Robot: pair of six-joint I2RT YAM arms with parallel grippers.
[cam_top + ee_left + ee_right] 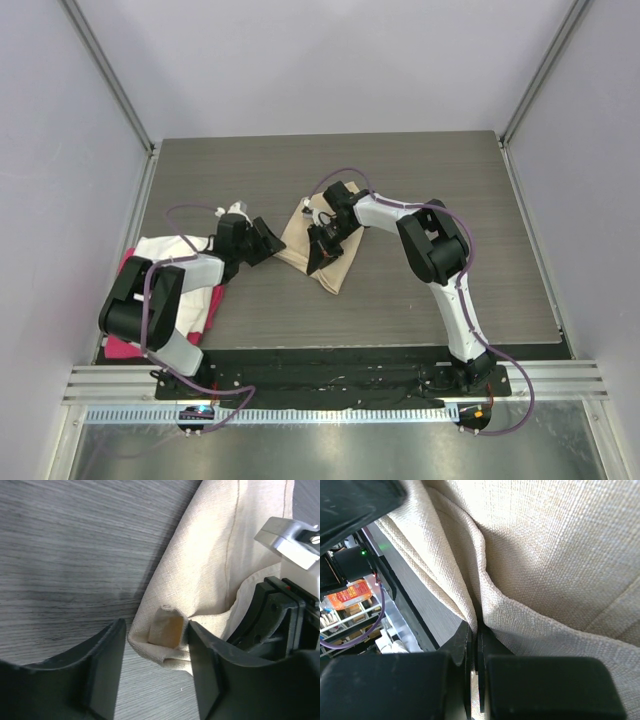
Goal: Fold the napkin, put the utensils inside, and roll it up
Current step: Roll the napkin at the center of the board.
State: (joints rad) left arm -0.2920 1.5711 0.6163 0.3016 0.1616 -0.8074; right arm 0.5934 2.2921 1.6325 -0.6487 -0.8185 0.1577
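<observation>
Evidently the job was only partly done. The napkin (338, 268) lay near the middle of the desk (450, 200), doubled into a broad shape, so some folding looked finished. The right gripper (474, 645) was pressed together, pinching a ridge of the napkin. The left gripper (155, 645), at the napkin's 9 o'clock side, stood spread around a turned-up corner, one finger touching the cloth but not gripping it. No spoon showed in any view, and I could not tell whether it lay under the cloth. Placing it and rolling seemingly remained. A white cloth (165, 246) and a pink cloth (118, 347) lay at 8 o'clock.
</observation>
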